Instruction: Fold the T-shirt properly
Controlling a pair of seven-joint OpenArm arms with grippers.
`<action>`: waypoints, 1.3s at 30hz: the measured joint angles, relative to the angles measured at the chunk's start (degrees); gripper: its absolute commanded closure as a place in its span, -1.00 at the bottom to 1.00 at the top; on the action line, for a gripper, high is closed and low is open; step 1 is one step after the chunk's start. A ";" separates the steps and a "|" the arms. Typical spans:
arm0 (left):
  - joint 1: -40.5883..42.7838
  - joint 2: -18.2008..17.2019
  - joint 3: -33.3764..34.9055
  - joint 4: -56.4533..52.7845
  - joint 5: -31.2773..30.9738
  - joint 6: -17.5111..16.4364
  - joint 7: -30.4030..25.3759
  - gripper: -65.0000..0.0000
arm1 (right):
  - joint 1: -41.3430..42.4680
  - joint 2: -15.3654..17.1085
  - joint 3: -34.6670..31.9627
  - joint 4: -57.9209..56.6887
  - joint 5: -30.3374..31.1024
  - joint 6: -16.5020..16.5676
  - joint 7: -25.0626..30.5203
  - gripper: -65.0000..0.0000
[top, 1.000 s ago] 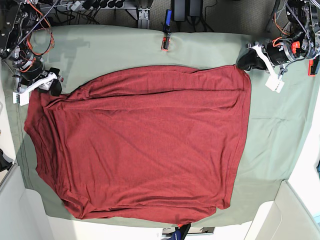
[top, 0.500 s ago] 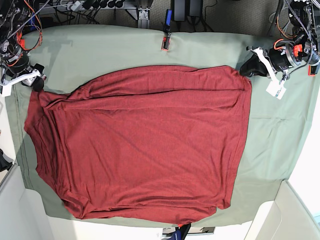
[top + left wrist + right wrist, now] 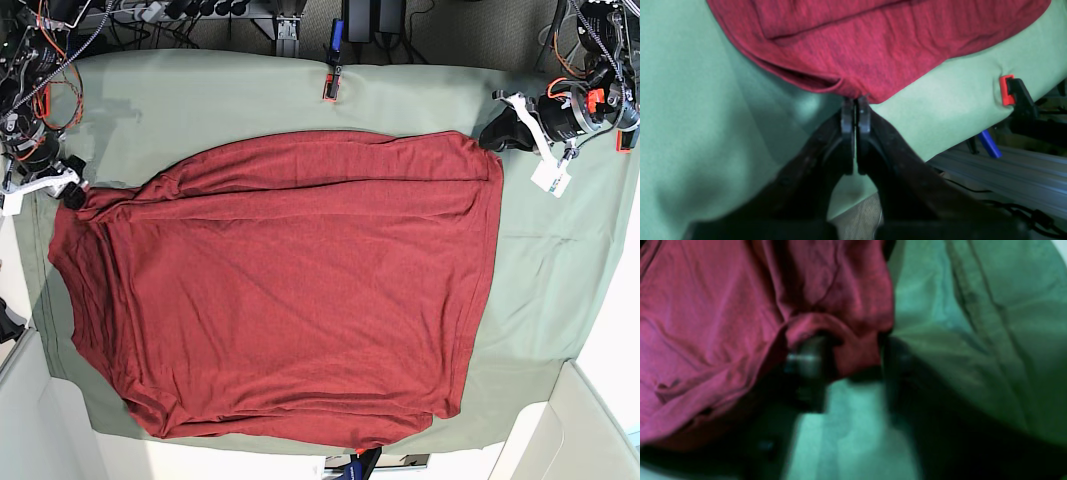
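Obscured: my right wrist view is blurred; my finger shapes there are dark smears.

Right gripper (image 3: 850,363): jaws apart, a rolled edge of the T-shirt (image 3: 290,290) bunched between them; whether they pinch it I cannot tell.

Left gripper (image 3: 856,110): jaws pressed together, tips touching the shirt's corner; whether cloth is caught between them is hidden.

T-shirt: dark red, spread flat over the green cloth (image 3: 180,100), each gripper at a far corner.

Red-and-black clamp (image 3: 329,88): on the cloth's far edge.
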 measured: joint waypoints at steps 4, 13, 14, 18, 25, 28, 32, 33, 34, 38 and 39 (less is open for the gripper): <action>0.00 -0.87 0.00 0.00 -1.95 0.00 1.44 1.00 | -0.17 0.02 0.04 0.74 0.00 3.30 -3.04 1.00; -0.02 -7.82 0.00 3.58 -3.52 0.00 2.56 1.00 | -1.31 0.31 1.84 7.10 1.01 3.76 -2.93 1.00; -0.09 -8.52 0.00 3.76 -3.54 0.00 2.54 1.00 | -1.05 0.31 1.90 7.10 0.66 3.76 -2.84 1.00; -2.64 -10.36 -0.07 3.82 -3.43 0.00 2.73 1.00 | 1.84 0.44 1.92 6.45 -2.03 3.63 -2.23 1.00; -4.76 -13.18 -0.11 3.93 -3.72 -0.02 2.29 1.00 | 8.20 2.51 1.92 0.66 -3.28 3.63 -1.81 1.00; -5.49 -13.40 -0.11 3.93 -3.56 0.00 2.21 1.00 | 9.66 2.54 1.97 -2.64 -3.37 3.67 -2.25 1.00; -5.55 -13.40 -0.11 3.93 -3.45 0.00 2.10 1.00 | 9.14 2.69 1.97 -2.54 -2.56 4.13 -2.93 1.00; -5.53 -13.40 -0.11 3.91 -3.37 0.00 2.10 1.00 | 8.87 2.71 1.97 -2.54 -2.58 4.13 -2.93 1.00; -5.55 -13.40 -0.11 3.91 -2.89 -0.02 2.05 1.00 | 8.72 2.69 2.03 -2.54 -2.67 4.13 -2.95 1.00; -5.57 -13.42 -0.11 3.91 -0.63 -0.02 -0.74 1.00 | 9.57 2.69 2.01 -2.54 -2.62 4.13 -2.19 1.00; -5.73 -13.33 -0.11 3.91 -0.33 -0.02 -1.38 1.00 | 9.94 2.69 2.01 -2.54 -2.64 4.13 -1.81 1.00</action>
